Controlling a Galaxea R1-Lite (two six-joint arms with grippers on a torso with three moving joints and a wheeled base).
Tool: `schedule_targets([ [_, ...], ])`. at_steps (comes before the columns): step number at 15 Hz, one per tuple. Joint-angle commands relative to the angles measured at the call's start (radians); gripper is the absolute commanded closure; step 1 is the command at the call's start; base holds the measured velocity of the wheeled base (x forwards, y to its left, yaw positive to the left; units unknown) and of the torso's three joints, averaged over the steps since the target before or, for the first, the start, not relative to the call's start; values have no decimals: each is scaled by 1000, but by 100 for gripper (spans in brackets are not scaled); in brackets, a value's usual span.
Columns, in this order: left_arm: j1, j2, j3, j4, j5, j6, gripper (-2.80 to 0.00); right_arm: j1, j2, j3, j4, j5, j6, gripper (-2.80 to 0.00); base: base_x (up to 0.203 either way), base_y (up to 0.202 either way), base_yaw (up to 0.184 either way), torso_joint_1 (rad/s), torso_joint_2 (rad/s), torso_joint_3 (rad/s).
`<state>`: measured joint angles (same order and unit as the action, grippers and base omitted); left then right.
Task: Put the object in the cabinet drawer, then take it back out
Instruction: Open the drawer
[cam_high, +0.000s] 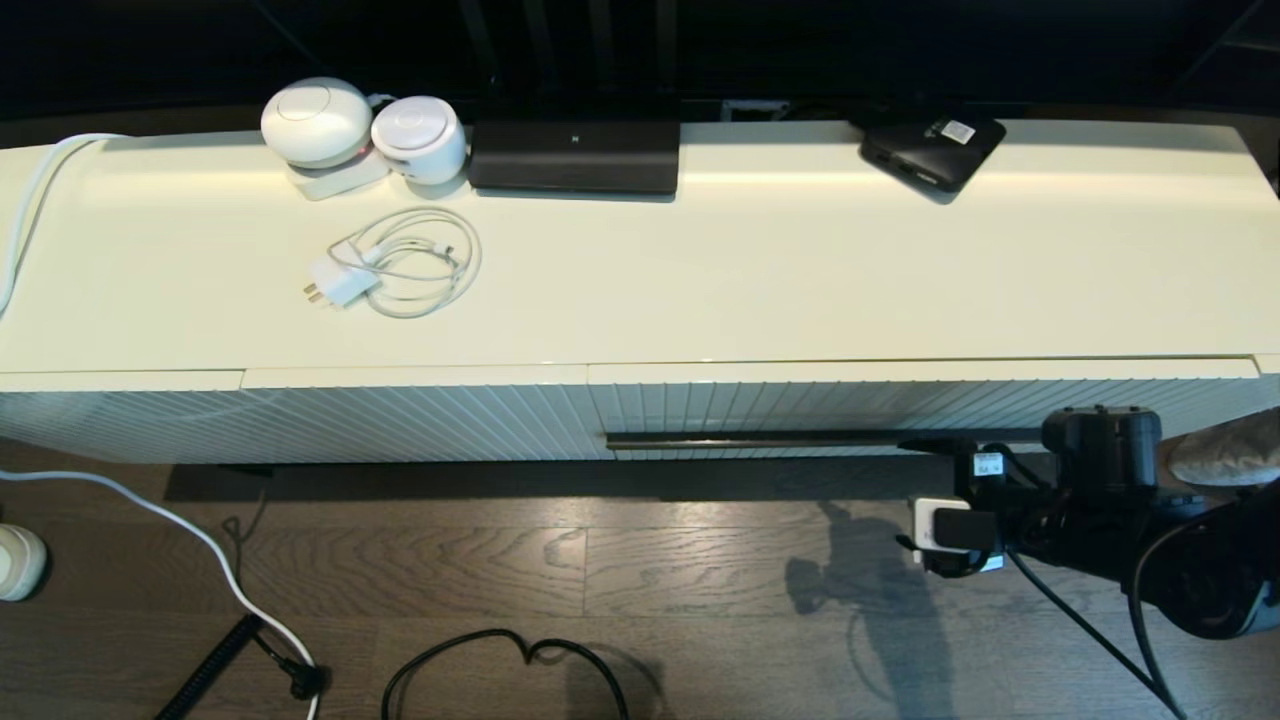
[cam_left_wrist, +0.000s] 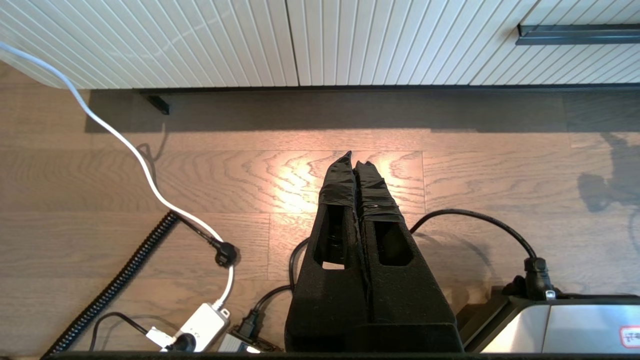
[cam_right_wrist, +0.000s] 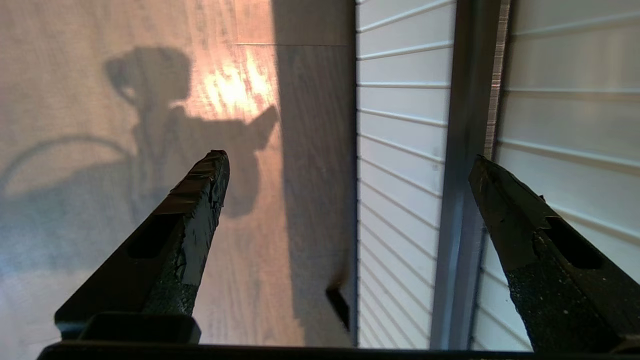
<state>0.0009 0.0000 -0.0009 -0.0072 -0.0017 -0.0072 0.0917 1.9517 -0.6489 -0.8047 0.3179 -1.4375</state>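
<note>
The cabinet drawer is shut; its ribbed cream front carries a long dark bar handle. My right gripper is at the right end of that handle, open. In the right wrist view the handle runs between the spread fingers of the right gripper, close to one finger, with nothing held. My left gripper is shut and empty, parked low over the wood floor in front of the drawer front; its handle shows there too. The black umbrella is out of view.
On the cabinet top sit two white round devices, a white charger with coiled cable, a black rectangular device and a flat black box with a white sticker. Cables lie on the floor.
</note>
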Motion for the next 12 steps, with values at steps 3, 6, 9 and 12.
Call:
schedule_targets([
  [3, 1, 0, -1, 0, 0, 0, 0, -2, -47, 12, -5, 16, -35, -280, 0, 0, 0, 0, 0, 0],
  [6, -1, 0, -1, 0, 0, 0, 0, -11, -34, -8, -10, 45, -76, -280, 0, 0, 0, 0, 0, 0],
  [9, -1, 0, 1, 0, 0, 0, 0, -25, 5, -14, -43, 49, -87, -280, 0, 0, 0, 0, 0, 0],
  [12, 1, 0, -1, 0, 0, 0, 0, -36, 43, -34, -45, 47, -95, -280, 0, 0, 0, 0, 0, 0],
])
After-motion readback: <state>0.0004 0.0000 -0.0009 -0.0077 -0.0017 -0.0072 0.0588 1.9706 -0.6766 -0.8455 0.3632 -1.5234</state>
